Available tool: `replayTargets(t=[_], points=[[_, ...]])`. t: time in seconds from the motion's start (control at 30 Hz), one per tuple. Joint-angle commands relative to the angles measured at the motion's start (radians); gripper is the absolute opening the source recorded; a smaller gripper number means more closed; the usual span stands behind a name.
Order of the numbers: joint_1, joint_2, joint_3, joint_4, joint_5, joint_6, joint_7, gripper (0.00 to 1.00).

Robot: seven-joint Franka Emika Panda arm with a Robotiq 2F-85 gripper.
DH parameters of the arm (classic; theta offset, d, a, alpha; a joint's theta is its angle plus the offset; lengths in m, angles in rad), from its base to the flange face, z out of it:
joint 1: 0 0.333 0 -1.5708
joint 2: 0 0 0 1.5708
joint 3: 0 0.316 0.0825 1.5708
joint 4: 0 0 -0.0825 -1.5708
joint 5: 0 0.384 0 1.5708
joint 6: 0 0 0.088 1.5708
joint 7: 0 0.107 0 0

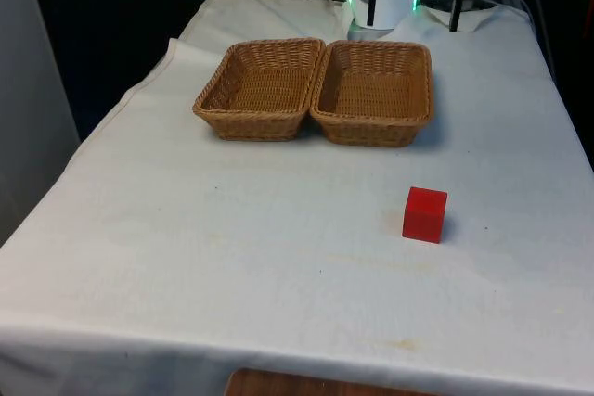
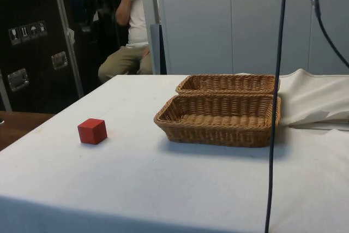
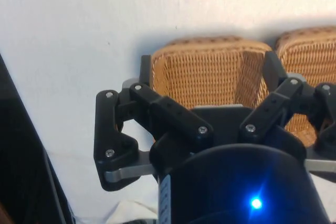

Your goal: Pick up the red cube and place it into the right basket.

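1. Claw (image 3: pixel 209 72) hanging up high over the basket end of the bench, fingers (image 3: pixel 145 72) spread wide, nothing between them.
2. Straight below it in the wrist view: one wicker basket (image 3: pixel 207 72), with the edge of a second basket (image 3: pixel 310 56) just beside it.
3. Over in the front view, two baskets sitting side by side and touching: one on the front view's left (image 1: pixel 260 88), the other on the front view's right (image 1: pixel 375 90). Both look bare inside.
4. Red cube (image 1: pixel 425 214) down on the white bench (image 1: pixel 232 248), well apart from the baskets, off toward the front view's right. Same cube (image 2: pixel 92 131) in the side view, upright and flat on the cloth, nothing touching it.
5. Person sitting in the background (image 2: pixel 128 31) behind the bench in the side view, not involved.
6. Step in hand, by the look of it: very start, reach not begun, cube not yet grabbed.
7. Next move probably calls for swinging out over the cube, lining the fingers up with two flat faces, dropping down, then closing.
8. Worth sorting out which basket counts as "right" before carrying anything over; hard to say from here.
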Motion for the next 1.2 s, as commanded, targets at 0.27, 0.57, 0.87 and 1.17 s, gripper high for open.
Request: replayTargets(t=[0.27, 0.57, 0.87, 1.17], points=[[-0.001, 0.046, 0.006, 0.015, 0.030, 0.079, 0.013, 1.00], [-0.001, 0.094, 0.009, 0.028, 0.056, 0.146, 0.013, 1.00], [-0.004, 0.155, 0.014, 0.034, 0.093, 0.209, 0.002, 1.00], [-0.005, 0.215, 0.017, 0.046, 0.131, 0.257, -0.009, 1.00]])
